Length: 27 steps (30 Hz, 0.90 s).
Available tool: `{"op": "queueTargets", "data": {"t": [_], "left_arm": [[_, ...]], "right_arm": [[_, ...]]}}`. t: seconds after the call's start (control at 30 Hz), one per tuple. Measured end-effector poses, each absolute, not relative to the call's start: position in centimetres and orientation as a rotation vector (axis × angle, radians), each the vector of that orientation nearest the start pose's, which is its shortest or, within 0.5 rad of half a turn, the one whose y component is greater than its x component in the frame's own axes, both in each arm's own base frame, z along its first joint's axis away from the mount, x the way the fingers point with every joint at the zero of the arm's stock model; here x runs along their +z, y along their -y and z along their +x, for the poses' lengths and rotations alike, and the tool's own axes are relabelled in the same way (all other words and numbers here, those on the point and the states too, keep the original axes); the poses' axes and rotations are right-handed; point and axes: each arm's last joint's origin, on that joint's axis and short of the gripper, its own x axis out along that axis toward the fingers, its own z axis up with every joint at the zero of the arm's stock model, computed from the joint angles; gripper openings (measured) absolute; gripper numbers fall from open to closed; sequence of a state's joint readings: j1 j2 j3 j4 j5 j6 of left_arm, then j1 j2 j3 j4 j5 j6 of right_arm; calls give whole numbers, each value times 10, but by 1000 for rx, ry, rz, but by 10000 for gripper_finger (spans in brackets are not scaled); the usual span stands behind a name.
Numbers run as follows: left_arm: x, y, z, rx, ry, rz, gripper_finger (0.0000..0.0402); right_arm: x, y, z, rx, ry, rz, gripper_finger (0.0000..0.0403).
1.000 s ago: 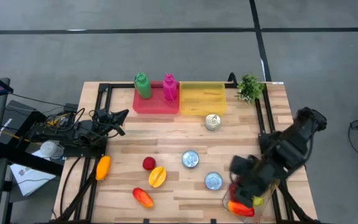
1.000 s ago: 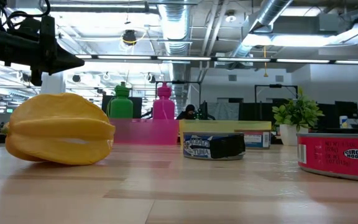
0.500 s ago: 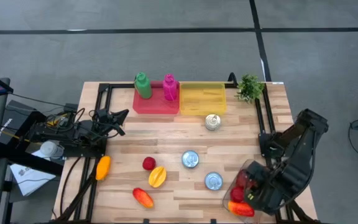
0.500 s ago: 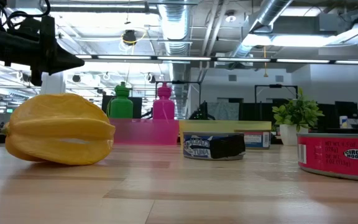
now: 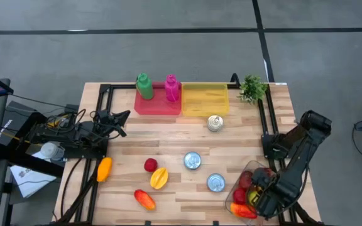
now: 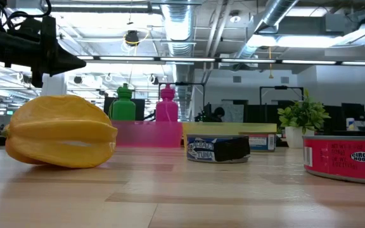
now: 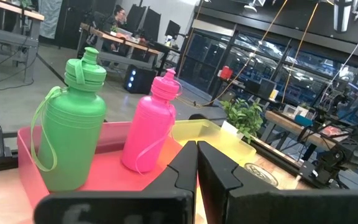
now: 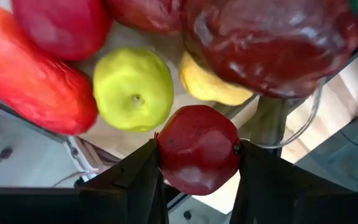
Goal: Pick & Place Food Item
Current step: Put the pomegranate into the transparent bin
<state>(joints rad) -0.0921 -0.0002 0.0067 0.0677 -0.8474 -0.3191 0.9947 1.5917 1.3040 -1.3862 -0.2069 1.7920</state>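
Observation:
My right gripper hangs over a clear container at the table's near right corner and is shut on a dark red round fruit. Inside the container lie a long red fruit, a yellow-green apple, a lemon and a large dark red fruit. My left gripper waits shut at the table's left side, pointing toward the pink tray. A yellow starfruit, a small red fruit, an orange-red fruit and an orange fruit lie on the table. My right gripper pinches the dark red round fruit at its widest part between the two fingers, one finger on each side. The fingers point down from above. The fruit sits just over the container's other fruits; whether it rests on them I cannot tell.
Three cans stand mid-table. At the far edge a pink tray holds a green bottle and a pink bottle, beside a yellow tray and a small plant.
My right arm has swung from the container's left side toward the table's near right corner, uncovering the container and its fruits. In the last half second it kept moving slowly. My left arm has kept still.

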Motion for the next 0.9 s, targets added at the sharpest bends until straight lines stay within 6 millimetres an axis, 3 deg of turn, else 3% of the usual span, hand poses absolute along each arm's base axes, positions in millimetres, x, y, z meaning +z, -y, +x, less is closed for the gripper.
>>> {"op": "queueTargets", "data": {"t": [0.53,0.9], "left_arm": [[172,-14,89,738,188,-338,1],[172,-14,89,738,188,-338,1]], "right_arm": [[232,-226,139,-729,-1722,637,203],[223,-222,136,-809,-1709,648,208]]}}
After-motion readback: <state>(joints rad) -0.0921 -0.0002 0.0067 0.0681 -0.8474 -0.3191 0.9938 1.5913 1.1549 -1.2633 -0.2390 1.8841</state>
